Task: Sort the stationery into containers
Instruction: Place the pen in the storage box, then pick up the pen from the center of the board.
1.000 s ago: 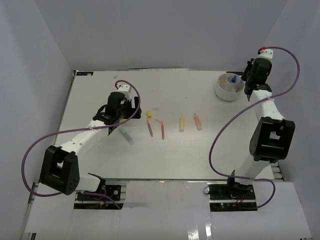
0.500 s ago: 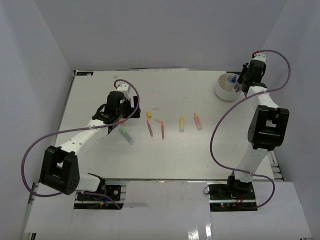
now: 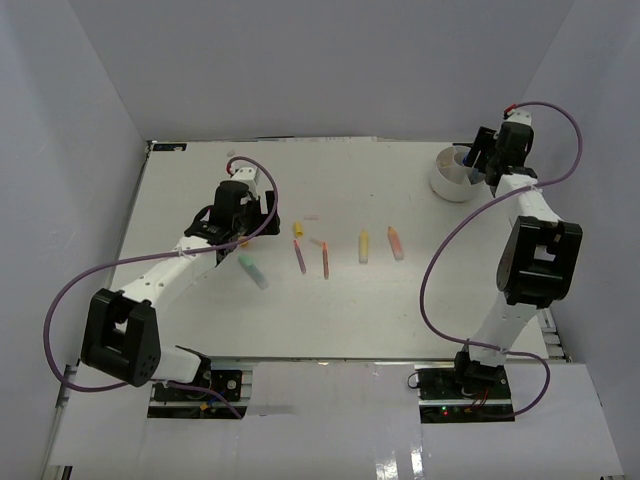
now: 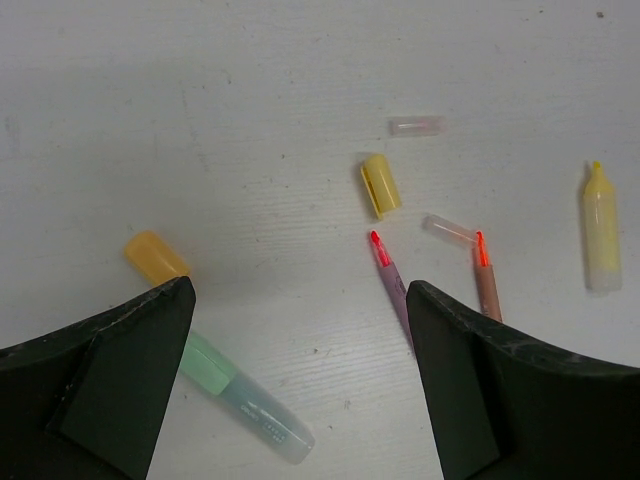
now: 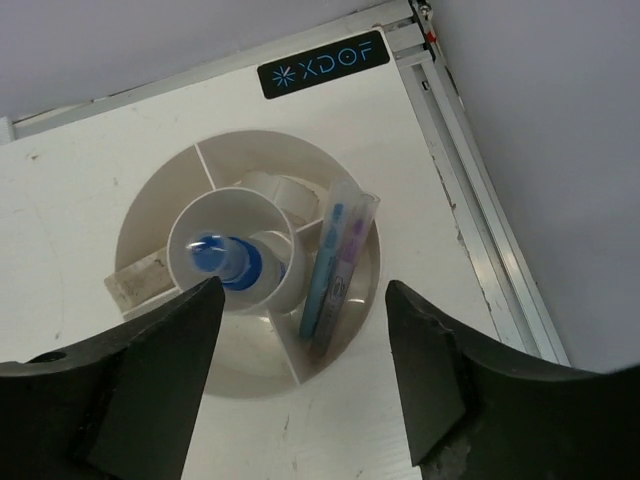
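my left gripper (image 4: pixel 300 330) hangs over the table (image 3: pixel 200 310), fingers spread wide, nothing between them. nearest under it: a green highlighter (image 4: pixel 245 400), just inside my left finger (image 4: pixel 110 380). past that, an orange cap (image 4: pixel 155 257) lying loose. between the fingers and toward my right finger, a purple pen with a red tip (image 4: pixel 392 285), then an orange pen (image 4: pixel 486 280) beside it, a small clear cap (image 4: pixel 448 229) touching its tip end. beyond these a yellow cap (image 4: pixel 380 184), then another clear cap (image 4: pixel 415 125) farther still. a yellow highlighter (image 4: pixel 600 232) lies well off to the right of the yellow cap.

my right gripper (image 5: pixel 295 390) hovers above the white tub (image 5: pixel 150 210), fingers apart, holding nothing. in the tub's centre cup stands the blue-capped bottle (image 5: pixel 225 262). right of the bottle, one outer compartment holds a blue pen (image 5: pixel 328 268) and a purple pen (image 5: pixel 350 262) side by side, leaning on the rim. behind the bottle, a white block sits in the far compartment.
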`<state>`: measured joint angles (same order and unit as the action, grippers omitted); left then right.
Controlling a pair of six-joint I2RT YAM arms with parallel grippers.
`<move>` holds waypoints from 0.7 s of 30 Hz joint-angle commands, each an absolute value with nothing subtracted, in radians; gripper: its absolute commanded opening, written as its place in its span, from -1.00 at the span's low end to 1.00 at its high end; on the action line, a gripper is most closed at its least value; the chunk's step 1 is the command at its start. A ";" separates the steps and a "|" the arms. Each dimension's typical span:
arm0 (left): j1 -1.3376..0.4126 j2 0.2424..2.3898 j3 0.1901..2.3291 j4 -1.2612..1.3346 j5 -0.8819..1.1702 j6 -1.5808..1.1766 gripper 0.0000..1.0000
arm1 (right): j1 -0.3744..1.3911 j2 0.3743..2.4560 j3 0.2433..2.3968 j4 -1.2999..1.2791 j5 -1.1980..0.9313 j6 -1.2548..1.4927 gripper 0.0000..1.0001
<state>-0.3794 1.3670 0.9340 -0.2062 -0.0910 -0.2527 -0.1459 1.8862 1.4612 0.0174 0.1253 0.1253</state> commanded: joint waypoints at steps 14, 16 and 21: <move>-0.452 1.381 1.051 -0.423 -0.044 -0.500 0.96 | -0.138 1.011 0.885 0.241 -0.267 0.284 0.80; -0.492 1.382 1.031 -0.429 -0.064 -0.546 0.95 | -0.138 0.927 0.786 0.328 -0.330 0.323 0.80; -0.564 1.439 0.999 -0.443 -0.101 -0.637 0.91 | -0.088 0.847 0.625 0.471 -0.428 0.373 0.80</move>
